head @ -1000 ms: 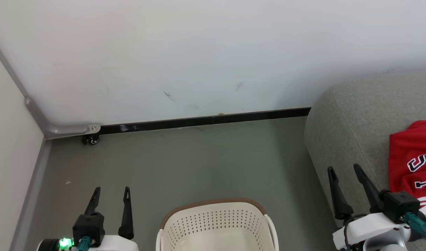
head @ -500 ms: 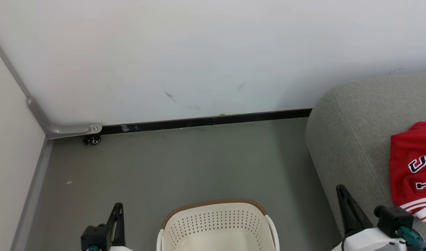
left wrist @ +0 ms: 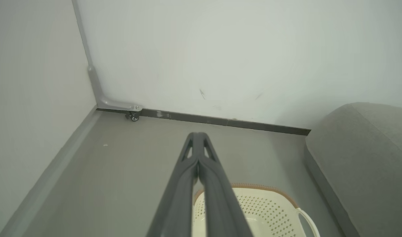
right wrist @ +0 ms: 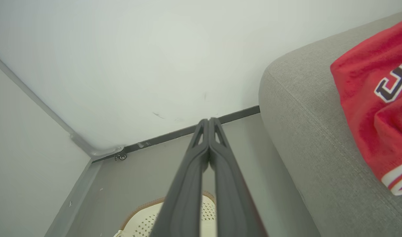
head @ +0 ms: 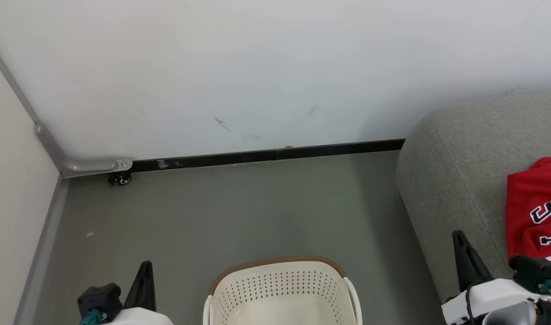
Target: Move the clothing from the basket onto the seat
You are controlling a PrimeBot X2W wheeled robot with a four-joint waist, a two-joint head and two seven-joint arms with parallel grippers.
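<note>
The only writing is the dark, white-edged lettering (head: 544, 212) (right wrist: 390, 86) on the red jersey (head: 532, 198) (right wrist: 365, 108). A few blocky characters show before the picture edge cuts them off, and no whole word can be read. The jersey lies crumpled on the grey sofa (head: 456, 180) (left wrist: 368, 158) (right wrist: 303, 138), just to the right of the right gripper (head: 459, 235) (right wrist: 208, 120), with its white stripe trim (right wrist: 394, 179) at the end nearest that gripper's wrist. The right gripper's two dark fingers are pressed flat together with nothing between them, pointing up along the sofa's rounded end. The left gripper (head: 145, 266) (left wrist: 197, 135) is likewise closed on nothing, over the grey floor (head: 239, 212). The cream basket (head: 275, 262) (left wrist: 265, 188) (right wrist: 145, 204) stands between the two grippers, to the right of the left one and below its fingertips in the wrist view. A second ago both pairs of fingers stood spread apart; now each pair has shut, and both grippers sit lower in the head view. The jersey and the basket lie where they were.
</note>
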